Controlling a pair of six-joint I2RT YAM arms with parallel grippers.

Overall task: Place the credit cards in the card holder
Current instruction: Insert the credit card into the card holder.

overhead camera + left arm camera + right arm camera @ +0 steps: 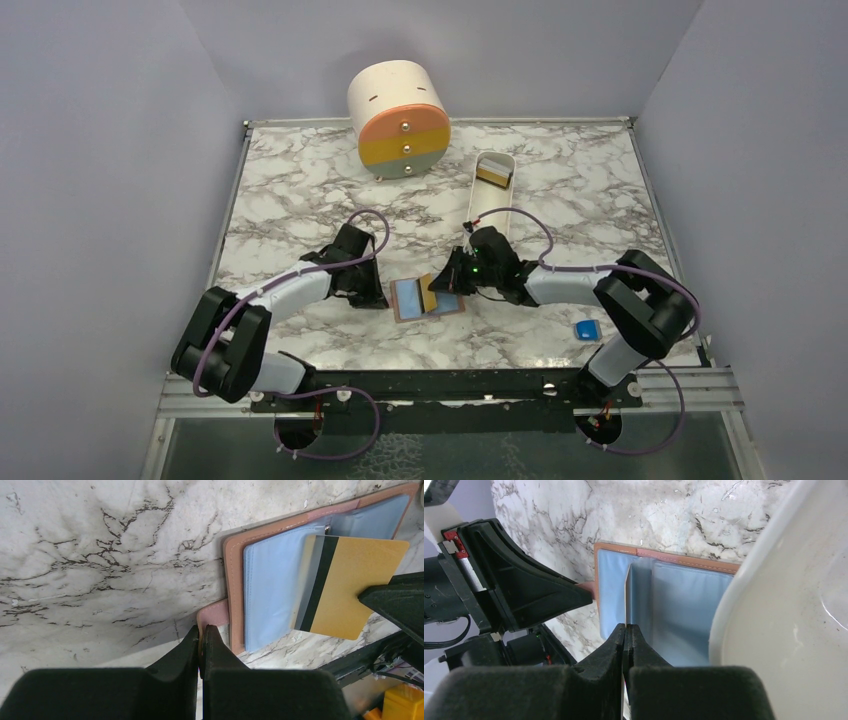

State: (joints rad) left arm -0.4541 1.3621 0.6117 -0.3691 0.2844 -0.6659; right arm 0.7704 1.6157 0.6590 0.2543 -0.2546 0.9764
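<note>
The card holder (408,298) lies open on the marble table, with a tan-pink leather rim and light-blue inner faces (270,595). My left gripper (378,293) is shut on its small leather tab (216,614) at the left edge, shown in the left wrist view (202,630). My right gripper (447,284) is shut on a tan credit card (350,585) with a black stripe. It holds the card on edge over the holder's middle. In the right wrist view (625,628) that card (626,597) shows edge-on above the blue pockets (679,605). More cards (492,175) lie in the white tray.
A long white tray (498,196) stands behind my right gripper, and its rim fills the right of the right wrist view (774,630). A round drawer box (398,118) stands at the back. A small blue block (586,328) lies at the front right.
</note>
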